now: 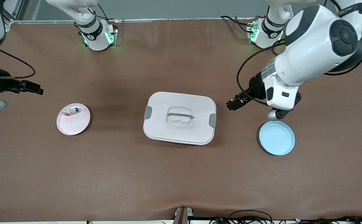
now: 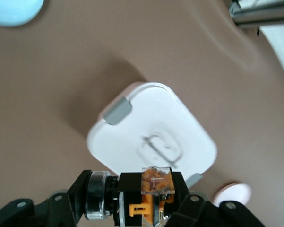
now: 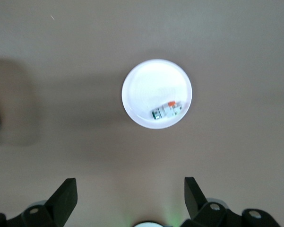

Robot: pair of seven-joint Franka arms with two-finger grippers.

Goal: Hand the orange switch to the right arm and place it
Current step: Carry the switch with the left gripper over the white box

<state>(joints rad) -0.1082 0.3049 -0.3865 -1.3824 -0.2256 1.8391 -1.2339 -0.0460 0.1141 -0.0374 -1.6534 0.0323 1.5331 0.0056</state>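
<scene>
Left gripper [image 2: 153, 208] fingers pinch the orange switch [image 2: 153, 189] above the desk [image 1: 181, 174]; right gripper [image 3: 130, 196] fingers spread, waiting.

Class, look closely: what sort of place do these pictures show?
Probably a robotics lab bench: two white robot arms bolted to a brown-covered table, loose cables along its edge, and a wrist-camera view of the left tool.
</scene>
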